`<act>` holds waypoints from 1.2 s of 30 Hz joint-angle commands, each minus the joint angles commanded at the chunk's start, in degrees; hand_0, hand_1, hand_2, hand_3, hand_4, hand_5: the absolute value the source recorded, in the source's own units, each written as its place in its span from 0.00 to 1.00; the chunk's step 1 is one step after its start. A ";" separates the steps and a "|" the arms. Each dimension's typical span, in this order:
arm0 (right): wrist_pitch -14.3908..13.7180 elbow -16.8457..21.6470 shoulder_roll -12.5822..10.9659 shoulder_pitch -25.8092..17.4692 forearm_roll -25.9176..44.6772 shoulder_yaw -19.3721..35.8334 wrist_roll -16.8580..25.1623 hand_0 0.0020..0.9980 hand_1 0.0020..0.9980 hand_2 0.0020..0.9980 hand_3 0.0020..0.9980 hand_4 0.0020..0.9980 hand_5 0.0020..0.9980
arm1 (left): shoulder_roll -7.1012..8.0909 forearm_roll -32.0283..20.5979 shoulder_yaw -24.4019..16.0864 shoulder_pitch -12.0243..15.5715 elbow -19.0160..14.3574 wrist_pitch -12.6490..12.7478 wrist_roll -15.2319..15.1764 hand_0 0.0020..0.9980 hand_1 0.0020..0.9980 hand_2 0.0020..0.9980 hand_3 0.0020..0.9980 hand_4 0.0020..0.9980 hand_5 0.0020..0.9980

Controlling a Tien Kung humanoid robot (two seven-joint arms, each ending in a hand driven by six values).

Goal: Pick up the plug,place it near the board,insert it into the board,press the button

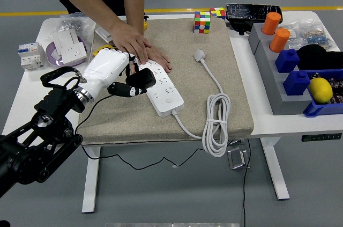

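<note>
One white table (32,106) is seen spanning the frame, its middle covered by a beige mat (236,103). At the top of the frame a person is leaning in from the far side; one person's hand (131,42) is laid flat across the far end of the white board (159,86), which lies diagonally on the mat at centre. From the board's near end a white cord (216,125) is run to a coiled bundle at lower right of the mat, then up to a white plug head (200,55) lying on the mat at upper centre, well apart from the board.

From the lower left the black left arm is reached in over the mat. The left robot hand (115,74), white-shelled with dark fingers, is closed around the black plug (140,79), which is held at the left edge of the board, touching or just above it; which cannot be told. A thin black cable (134,165) is seen hanging off the mat's near edge below.

At the right of the frame a grey and blue organiser (286,68) is noted, with two orange cylinders (275,31) and a yellow lemon (320,89). Two colour cubes (202,22) are set at the mat's far edge. A yellow tape measure (102,51) is partly hidden behind the robot hand.
</note>
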 joint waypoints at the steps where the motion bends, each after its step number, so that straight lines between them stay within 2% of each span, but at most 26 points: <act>1: 0.01 0.02 -0.04 0.03 -0.30 0.14 -0.14 1.00 0.94 0.89 0.90 1.00 1.00 | -0.32 -0.10 1.25 -1.10 0.73 0.10 -0.17 0.37 0.28 0.28 0.33 0.56 0.24; 5: 0.05 0.06 -0.02 0.18 -0.90 0.32 -0.32 1.00 0.94 0.89 0.90 1.00 1.00 | -2.03 0.21 3.48 -3.89 4.01 0.51 -0.80 0.37 0.28 0.28 0.33 0.56 0.24; 9: 0.09 0.09 0.01 0.28 -1.41 0.51 -0.49 1.00 0.94 0.89 0.90 1.00 1.00 | -3.88 0.31 3.23 -5.53 8.10 1.21 -1.45 0.37 0.28 0.28 0.33 0.56 0.24; 14: 0.15 0.10 0.03 0.30 -2.07 0.80 -0.78 1.00 0.94 0.89 0.90 1.00 1.00 | -5.44 -0.06 3.93 -7.97 14.17 2.95 -2.41 0.37 0.28 0.28 0.33 0.57 0.24; 24: 0.17 0.10 0.00 0.53 -2.56 0.96 -0.91 1.00 0.94 0.89 0.90 1.00 1.00 | -8.15 0.72 2.82 -9.70 22.78 4.06 -3.06 0.37 0.29 0.28 0.33 0.57 0.24; 36: 0.12 0.09 0.00 0.74 -2.86 1.01 -0.96 1.00 0.94 0.89 0.90 1.00 1.00 | -8.75 0.72 3.51 -10.04 24.96 3.74 -3.11 0.37 0.29 0.28 0.33 0.57 0.25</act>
